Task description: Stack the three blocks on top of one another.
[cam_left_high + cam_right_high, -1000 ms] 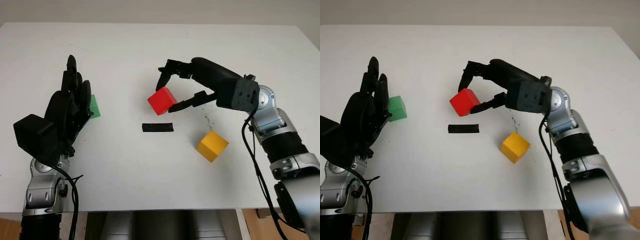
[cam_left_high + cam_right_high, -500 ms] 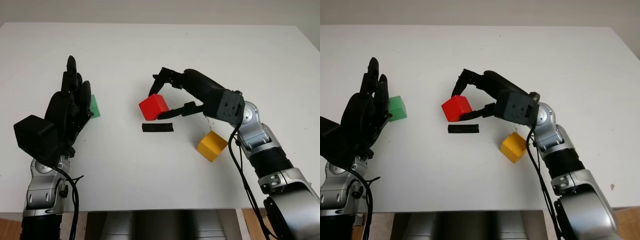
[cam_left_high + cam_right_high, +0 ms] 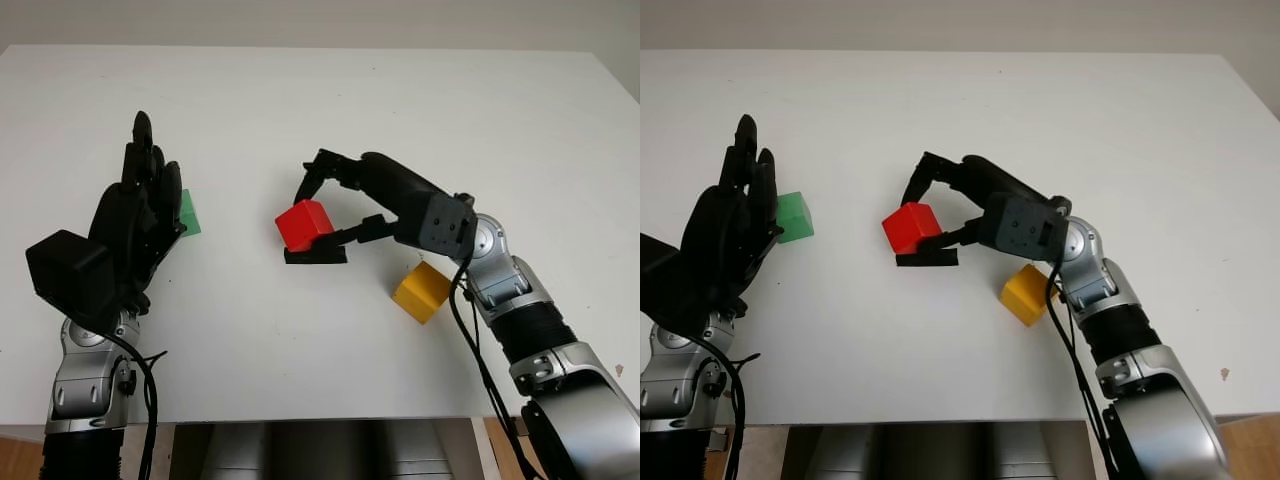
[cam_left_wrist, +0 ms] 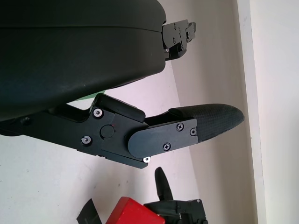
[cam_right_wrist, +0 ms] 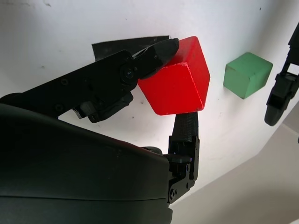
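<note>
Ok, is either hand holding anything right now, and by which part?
The right hand holds the red block, fingers pinching opposite side faces, above the black tape mark. The left hand is open beside the green block.

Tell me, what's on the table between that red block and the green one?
Nothing: in the left eye view, bare white table separates the red block, held by the right hand, from the green block.

Lab-like test bench, bare white table [image 3: 330,110], black tape marker [image 3: 316,255], plain wall
</note>
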Controlling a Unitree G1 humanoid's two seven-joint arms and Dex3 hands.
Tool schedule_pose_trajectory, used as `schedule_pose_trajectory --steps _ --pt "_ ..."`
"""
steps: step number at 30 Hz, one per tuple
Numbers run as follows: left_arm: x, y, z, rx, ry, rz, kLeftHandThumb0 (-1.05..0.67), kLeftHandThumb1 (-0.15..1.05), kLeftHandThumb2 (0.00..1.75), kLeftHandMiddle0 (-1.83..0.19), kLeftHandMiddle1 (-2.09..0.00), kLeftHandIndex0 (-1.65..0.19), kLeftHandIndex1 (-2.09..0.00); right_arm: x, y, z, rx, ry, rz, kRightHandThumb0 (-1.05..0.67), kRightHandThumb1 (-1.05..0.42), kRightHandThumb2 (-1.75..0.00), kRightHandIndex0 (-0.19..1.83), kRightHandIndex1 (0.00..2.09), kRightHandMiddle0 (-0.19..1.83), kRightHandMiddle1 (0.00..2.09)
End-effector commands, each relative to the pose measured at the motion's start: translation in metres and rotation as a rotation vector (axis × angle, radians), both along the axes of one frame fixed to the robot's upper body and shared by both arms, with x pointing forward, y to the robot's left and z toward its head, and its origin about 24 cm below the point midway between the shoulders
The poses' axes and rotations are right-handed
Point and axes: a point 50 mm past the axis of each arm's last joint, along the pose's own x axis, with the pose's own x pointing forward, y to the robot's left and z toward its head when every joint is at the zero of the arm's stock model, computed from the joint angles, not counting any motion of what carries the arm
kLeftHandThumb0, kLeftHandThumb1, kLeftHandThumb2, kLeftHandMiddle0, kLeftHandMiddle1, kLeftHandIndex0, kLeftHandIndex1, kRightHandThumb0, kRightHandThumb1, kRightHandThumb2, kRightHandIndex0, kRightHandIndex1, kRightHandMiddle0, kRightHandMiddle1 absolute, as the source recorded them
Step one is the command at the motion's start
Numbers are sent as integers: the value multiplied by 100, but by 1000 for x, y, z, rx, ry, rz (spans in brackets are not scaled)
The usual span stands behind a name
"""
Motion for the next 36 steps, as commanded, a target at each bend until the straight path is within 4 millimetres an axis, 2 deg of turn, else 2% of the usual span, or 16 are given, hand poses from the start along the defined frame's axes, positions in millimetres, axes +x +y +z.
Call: schedule_pose_trajectory --steps 1,23,36 --pt "-1 0 3 8 -10 -3 -77 105 63 19 0 19 0 -1 -2 -1 -7 1 8 -33 -91 -5 29 2 32 174" --pt "1 -1 3 14 -10 -17 -77 105 65 19 0 19 0 -1 -7 -4 -84 18 14 -33 -88 -5 28 3 40 167" --pt "1 -1 2 21 -10 -20 -76 105 67 19 0 19 0 -1 -8 -3 -166 -117 3 -32 -88 -5 31 4 42 154"
